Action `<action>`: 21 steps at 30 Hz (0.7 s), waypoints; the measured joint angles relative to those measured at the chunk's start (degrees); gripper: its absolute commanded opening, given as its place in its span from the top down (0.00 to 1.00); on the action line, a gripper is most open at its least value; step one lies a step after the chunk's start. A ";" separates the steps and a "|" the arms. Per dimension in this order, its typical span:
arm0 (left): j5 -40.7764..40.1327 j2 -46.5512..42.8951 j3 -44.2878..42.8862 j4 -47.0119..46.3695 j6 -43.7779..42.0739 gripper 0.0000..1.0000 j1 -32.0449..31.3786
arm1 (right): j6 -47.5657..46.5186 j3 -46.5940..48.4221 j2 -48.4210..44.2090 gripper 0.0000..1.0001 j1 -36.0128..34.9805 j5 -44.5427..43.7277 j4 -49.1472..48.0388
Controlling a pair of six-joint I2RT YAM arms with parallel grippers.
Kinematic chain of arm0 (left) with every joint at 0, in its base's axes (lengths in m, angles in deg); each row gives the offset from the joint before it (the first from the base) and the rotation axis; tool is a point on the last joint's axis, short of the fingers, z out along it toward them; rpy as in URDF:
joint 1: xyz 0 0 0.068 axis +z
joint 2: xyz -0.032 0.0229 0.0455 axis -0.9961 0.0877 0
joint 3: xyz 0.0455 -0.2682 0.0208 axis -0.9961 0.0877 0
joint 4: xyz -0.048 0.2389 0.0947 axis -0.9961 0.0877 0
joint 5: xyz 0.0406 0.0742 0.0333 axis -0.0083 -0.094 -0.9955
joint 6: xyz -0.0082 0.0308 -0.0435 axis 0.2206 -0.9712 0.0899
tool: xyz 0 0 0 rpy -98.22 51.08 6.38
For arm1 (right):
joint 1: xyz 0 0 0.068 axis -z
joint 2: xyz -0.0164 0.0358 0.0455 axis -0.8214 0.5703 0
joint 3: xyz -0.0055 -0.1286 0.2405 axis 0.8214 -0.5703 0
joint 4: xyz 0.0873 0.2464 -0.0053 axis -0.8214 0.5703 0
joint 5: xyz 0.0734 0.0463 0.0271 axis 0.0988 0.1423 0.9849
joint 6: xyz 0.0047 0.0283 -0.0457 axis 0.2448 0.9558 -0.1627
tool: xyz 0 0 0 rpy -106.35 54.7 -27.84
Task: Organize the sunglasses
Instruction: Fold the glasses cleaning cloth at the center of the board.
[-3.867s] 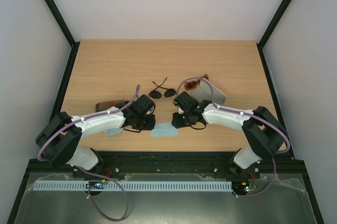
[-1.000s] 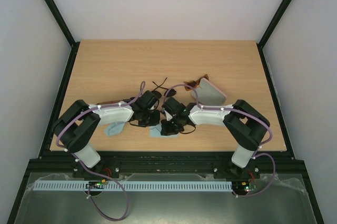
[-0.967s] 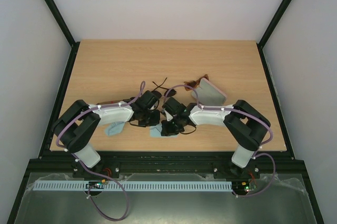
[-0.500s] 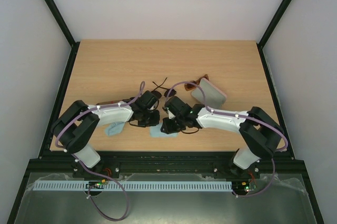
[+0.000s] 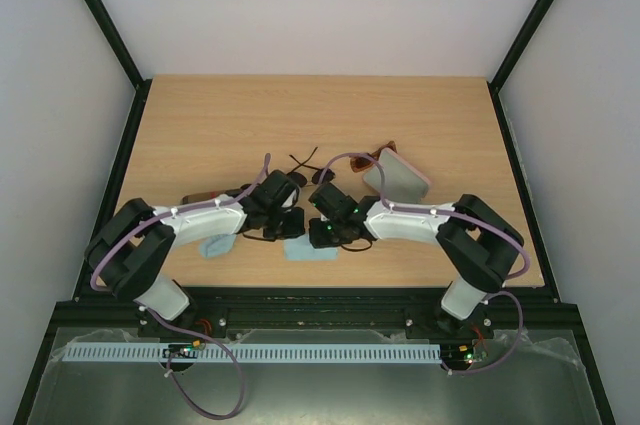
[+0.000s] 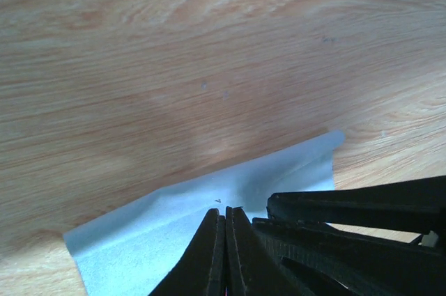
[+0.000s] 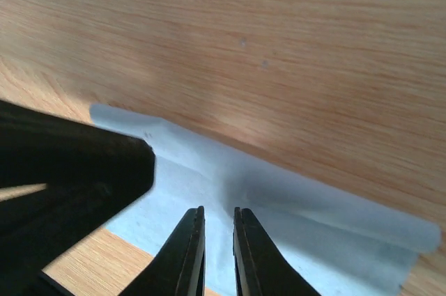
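Though light, wire sunglasses (image 5: 310, 167) look fragile, lenses slippery; judge best hold at bridge or folded temples. They lie just beyond both wrists, mid-table; brown pair (image 5: 372, 156) beside grey case (image 5: 398, 177). Both arms bent inward, low over blue cloth (image 7: 279, 230). Left gripper (image 6: 225, 230) clenched, empty above cloth; right gripper (image 7: 217, 230) nearly closed, narrow gap.

Arm shells: white segments with bulky black joints.
Cables: a lilac cable looped along each arm.
Left gripper (image 6: 225, 240): thin black tapered fingers.
Right gripper (image 7: 217, 251): black fingers with ridged edges.
Lights: a small green light on the right wrist.
Bases: black blocks with wiring.
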 measured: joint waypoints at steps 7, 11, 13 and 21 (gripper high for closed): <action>0.70 0.63 1.18 -0.31 0.02 0.98 0.00 | 2.67 1.57 2.73 0.86 0.50 2.56 -2.80; 0.04 1.77 1.68 -0.28 0.02 0.98 0.00 | 3.98 1.84 4.09 0.83 1.11 3.13 -3.08; -0.61 2.60 1.84 -0.07 0.04 0.98 0.00 | 4.22 1.90 4.74 0.81 1.60 3.43 -3.06; -1.84 3.08 1.88 0.02 0.09 0.98 0.00 | 3.69 2.51 4.79 0.77 3.19 2.78 -1.70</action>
